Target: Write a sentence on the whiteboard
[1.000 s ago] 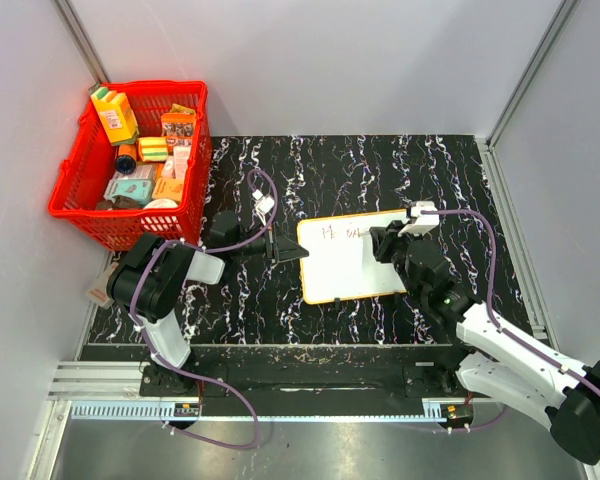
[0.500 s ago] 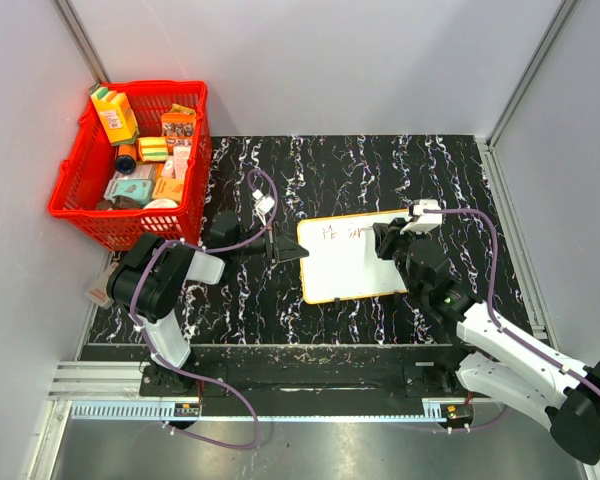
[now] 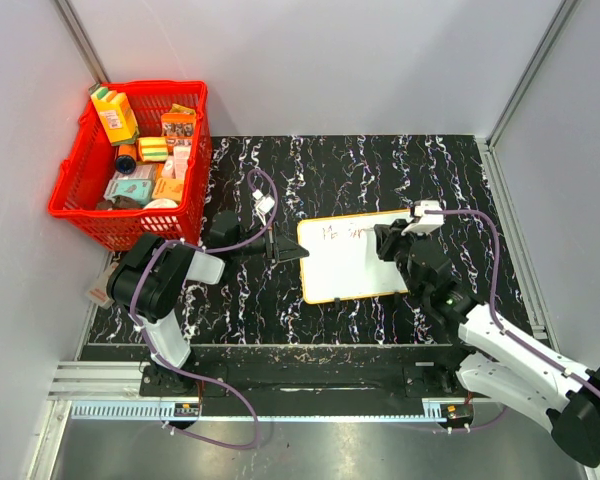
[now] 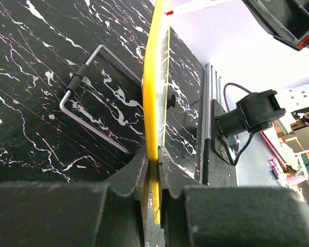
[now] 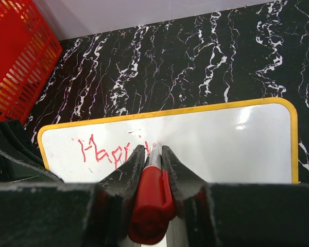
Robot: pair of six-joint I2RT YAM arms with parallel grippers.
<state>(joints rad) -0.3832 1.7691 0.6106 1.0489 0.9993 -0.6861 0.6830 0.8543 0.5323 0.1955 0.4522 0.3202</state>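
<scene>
R tool [image 5: 153, 150] grips red marker [image 5: 150, 203] on whiteboard [image 5: 221, 141]; L tool [image 4: 153, 155] clamps edge

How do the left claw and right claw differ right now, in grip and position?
The left claw pinches the whiteboard's orange-yellow rim; the right claw clamps a red marker. The left claw sits at the board's left edge; the right claw hangs over its face, marker tip at the red sentence. Both are shut.
</scene>
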